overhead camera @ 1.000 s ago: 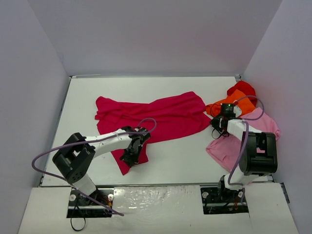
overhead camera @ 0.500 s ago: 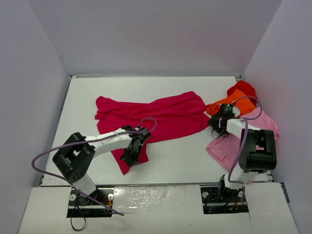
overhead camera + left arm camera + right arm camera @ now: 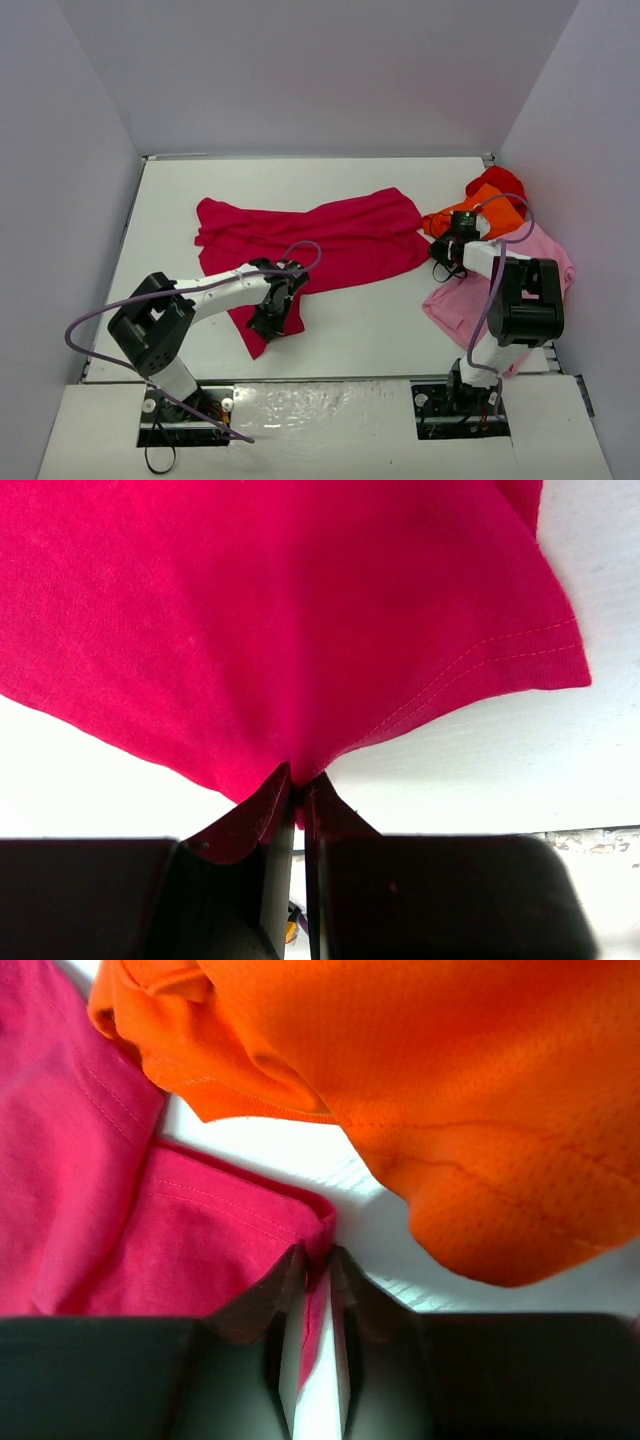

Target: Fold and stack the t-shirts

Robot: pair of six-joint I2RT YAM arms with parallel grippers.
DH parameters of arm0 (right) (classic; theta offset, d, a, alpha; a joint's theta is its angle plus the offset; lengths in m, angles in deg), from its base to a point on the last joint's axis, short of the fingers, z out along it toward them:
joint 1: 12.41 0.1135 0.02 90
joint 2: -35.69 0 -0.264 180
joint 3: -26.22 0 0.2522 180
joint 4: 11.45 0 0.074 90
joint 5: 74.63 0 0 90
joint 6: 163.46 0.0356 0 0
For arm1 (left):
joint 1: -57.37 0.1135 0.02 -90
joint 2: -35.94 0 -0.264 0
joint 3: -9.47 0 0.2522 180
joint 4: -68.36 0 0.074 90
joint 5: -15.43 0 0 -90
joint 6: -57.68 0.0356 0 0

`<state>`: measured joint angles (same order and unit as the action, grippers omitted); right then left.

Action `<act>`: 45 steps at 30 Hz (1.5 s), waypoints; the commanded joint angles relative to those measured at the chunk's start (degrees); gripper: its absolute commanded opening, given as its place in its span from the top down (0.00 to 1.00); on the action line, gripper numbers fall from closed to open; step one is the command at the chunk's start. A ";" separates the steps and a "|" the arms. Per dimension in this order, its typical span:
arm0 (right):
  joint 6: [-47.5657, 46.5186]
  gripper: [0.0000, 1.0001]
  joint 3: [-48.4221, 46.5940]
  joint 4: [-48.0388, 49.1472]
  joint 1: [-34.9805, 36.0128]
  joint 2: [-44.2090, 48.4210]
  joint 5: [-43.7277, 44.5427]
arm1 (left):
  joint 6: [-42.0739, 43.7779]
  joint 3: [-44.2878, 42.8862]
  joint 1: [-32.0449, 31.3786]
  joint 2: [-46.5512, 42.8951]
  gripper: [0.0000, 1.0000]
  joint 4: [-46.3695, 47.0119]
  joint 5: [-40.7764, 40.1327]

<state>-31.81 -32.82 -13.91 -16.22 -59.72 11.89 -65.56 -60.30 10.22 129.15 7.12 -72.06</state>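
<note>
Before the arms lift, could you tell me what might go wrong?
The right gripper pinches only the very corner of the crimson t-shirt, so it may slip out. The orange t-shirt lies just beside that corner and could get dragged. The left gripper holds a bunched edge, risking a crooked fold.

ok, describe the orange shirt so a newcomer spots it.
On the white table, look along the right wall. The orange t-shirt lies between the bright red t-shirt behind and the light pink t-shirt in front, the only orange cloth.
</note>
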 commanded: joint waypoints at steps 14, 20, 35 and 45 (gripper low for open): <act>-3.27 1.00 -24.25 -15.40 -0.07 16.06 -0.40 | 11.85 -36.44 22.29 -21.21 1.00 -16.83 -5.46; -2.29 1.00 -32.30 -18.85 -0.14 20.65 0.28 | 16.59 -53.59 27.33 -17.80 1.00 -23.69 -10.60; -4.28 1.00 -50.11 -29.40 -0.14 34.24 5.20 | 17.71 -85.34 35.73 -20.93 1.00 -27.05 -7.11; -6.43 1.00 -65.92 -40.69 0.00 41.04 6.74 | 12.76 -88.94 34.86 -35.57 1.00 -21.97 -2.60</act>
<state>-36.00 -93.55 -52.15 -15.96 -20.60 14.02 -50.01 -146.21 45.23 99.05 -20.18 -74.44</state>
